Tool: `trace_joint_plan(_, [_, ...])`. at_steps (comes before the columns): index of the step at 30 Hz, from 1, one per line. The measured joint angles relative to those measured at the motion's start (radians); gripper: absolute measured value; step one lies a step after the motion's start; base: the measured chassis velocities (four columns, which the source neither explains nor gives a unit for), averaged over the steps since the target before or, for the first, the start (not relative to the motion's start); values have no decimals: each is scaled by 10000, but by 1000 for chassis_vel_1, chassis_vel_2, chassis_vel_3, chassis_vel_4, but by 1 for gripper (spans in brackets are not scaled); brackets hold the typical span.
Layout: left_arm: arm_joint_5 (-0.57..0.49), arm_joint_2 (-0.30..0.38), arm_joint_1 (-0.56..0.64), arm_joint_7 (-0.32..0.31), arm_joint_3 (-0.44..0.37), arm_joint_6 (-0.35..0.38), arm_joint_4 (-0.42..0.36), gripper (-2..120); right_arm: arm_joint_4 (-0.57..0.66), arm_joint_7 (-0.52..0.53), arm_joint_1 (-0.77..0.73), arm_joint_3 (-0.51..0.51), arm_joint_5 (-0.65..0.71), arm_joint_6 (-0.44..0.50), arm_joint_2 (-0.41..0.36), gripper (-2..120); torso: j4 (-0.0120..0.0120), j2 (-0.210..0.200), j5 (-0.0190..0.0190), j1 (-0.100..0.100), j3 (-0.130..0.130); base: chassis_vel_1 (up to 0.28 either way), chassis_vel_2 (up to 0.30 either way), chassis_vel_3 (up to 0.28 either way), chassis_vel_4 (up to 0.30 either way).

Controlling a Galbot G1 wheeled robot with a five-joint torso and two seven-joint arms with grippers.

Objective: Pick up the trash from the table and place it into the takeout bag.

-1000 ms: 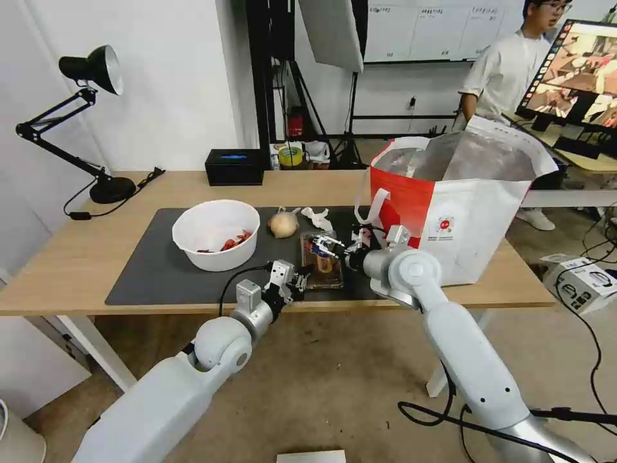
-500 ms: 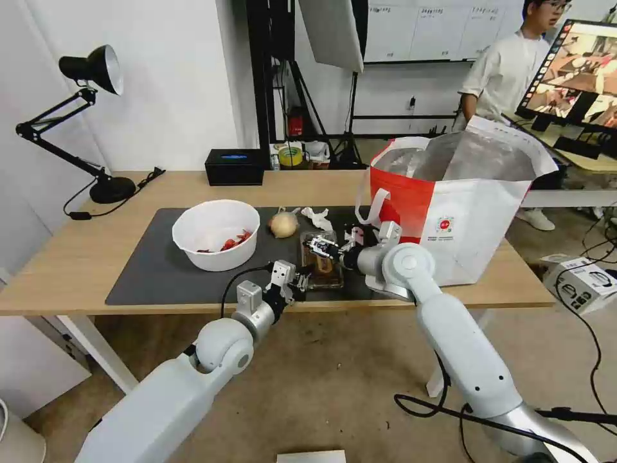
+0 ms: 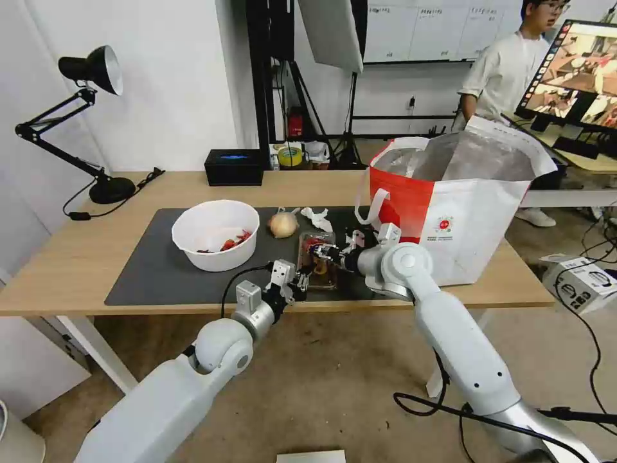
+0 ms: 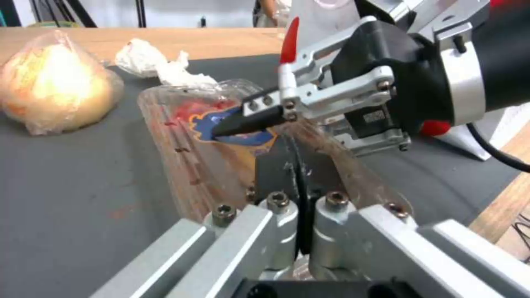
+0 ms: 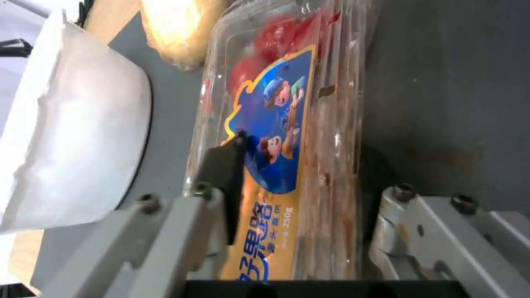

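Observation:
The clear hinged tray (image 3: pixel 316 260) with a blue label and red food bits lies on the dark mat (image 3: pixel 148 276), near the table's (image 3: pixel 77 257) front edge. My left gripper (image 3: pixel 297 283) is shut on its near corner (image 4: pixel 301 182). My right gripper (image 3: pixel 319 252) hangs open over the tray (image 5: pixel 287 124), one black finger (image 4: pixel 243 122) touching the label, the other beside the tray's far side. The white bowl (image 3: pixel 215 235) with red scraps stands left. The tan ball (image 3: pixel 283 224) and crumpled tissue (image 3: pixel 317 217) lie behind the tray. The takeout bag (image 3: pixel 463 218) stands open on the right.
A black box (image 3: pixel 234 167) sits at the table's back edge and a black desk lamp (image 3: pixel 90 128) at the back left. The bag's white strap (image 3: pixel 373 206) hangs close to my right wrist. A monitor (image 3: pixel 575 77) stands behind the bag.
My right gripper has moved left and lower onto the tray. The tray has shifted slightly left. The left gripper has stayed at the tray's near corner.

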Motion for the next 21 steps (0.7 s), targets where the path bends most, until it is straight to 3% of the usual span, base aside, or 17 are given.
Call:
trace_joint_plan(2, [0, 54, 156, 17, -137, -34, -112, 0, -1, -28, -1, 64, 17, 15, -8, 25, 0, 0, -1, 0, 0, 0, 0, 0, 0])
trace_joint_plan(9, [-5, 288, 705, 47, -814, -71, -516, 0, 105, -317, -70, 201, 57, 108, 2, 2, 1, 0, 0, 1, 0, 0, 0, 0, 0])
trace_joint_plan(14, [8, 510, 1704, 61, -1838, -244, -1132, 0, 629, -667, -251, 311, 15, 233, -68, 0, 2, 0, 0, 0, 0, 0, 0, 0, 0])
trace_joint_plan(20, [216, 541, 2487, -15, -2420, -478, -1475, 0, 1372, -1209, -523, 483, -216, 389, -336, 0, 2, 0, -1, 0, 0, 0, 0, 0, 0])
trace_joint_plan(21, [478, 438, 3295, -101, -2879, -597, -1788, 9, 2253, -1748, -834, 761, -334, 633, -670, 0, 0, 0, 0, 0, 0, 0, 0, 0, 0])
